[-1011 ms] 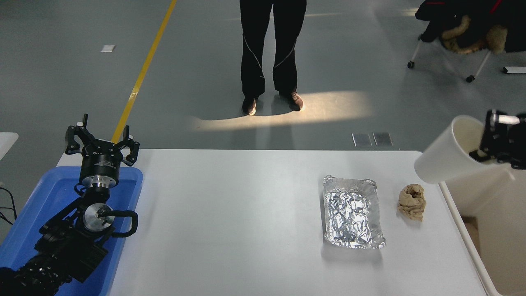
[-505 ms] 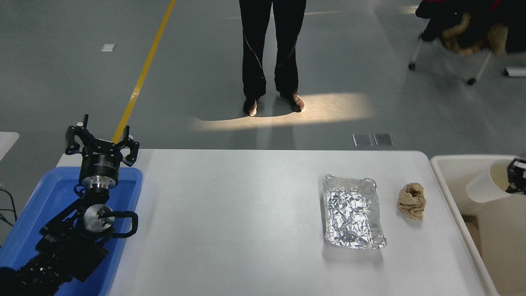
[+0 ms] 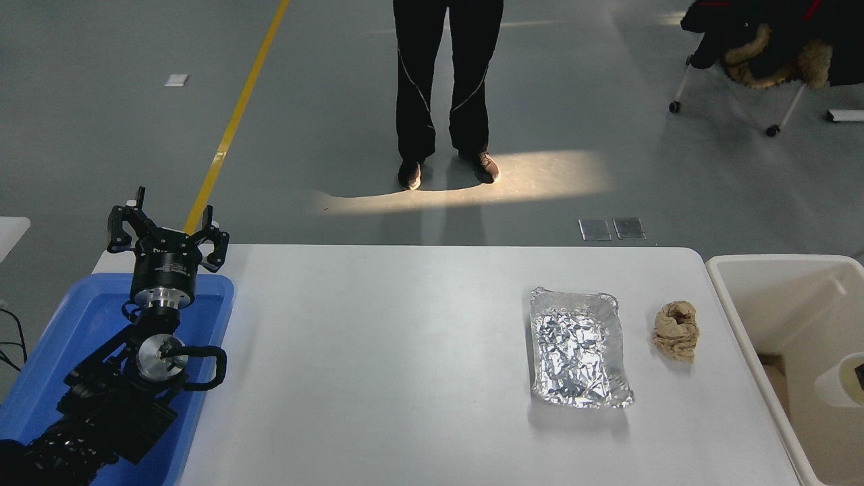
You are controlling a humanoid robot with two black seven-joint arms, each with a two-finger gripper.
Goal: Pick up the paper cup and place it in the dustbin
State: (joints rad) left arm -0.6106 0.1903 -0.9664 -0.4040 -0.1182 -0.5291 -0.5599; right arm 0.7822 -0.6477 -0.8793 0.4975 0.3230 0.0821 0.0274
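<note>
The left arm sits parked at the lower left over a blue plastic tray [image 3: 81,317], its left gripper [image 3: 167,237] pointing away from the camera with fingers spread and nothing between them. The paper cup [image 3: 837,386] shows at the picture's right edge, inside the dustbin [image 3: 732,297] that stands just beside the white table [image 3: 378,351]. Only a dark sliver of the right gripper [image 3: 860,375] is visible at the cup's rim; whether it grips or has let go cannot be told. A foil tray [image 3: 579,347] and a tan paper wad [image 3: 676,329] lie apart near the table's right edge, with broad bare surface between them and the blue tray. A person [image 3: 445,88] stands beyond the far edge.
</note>
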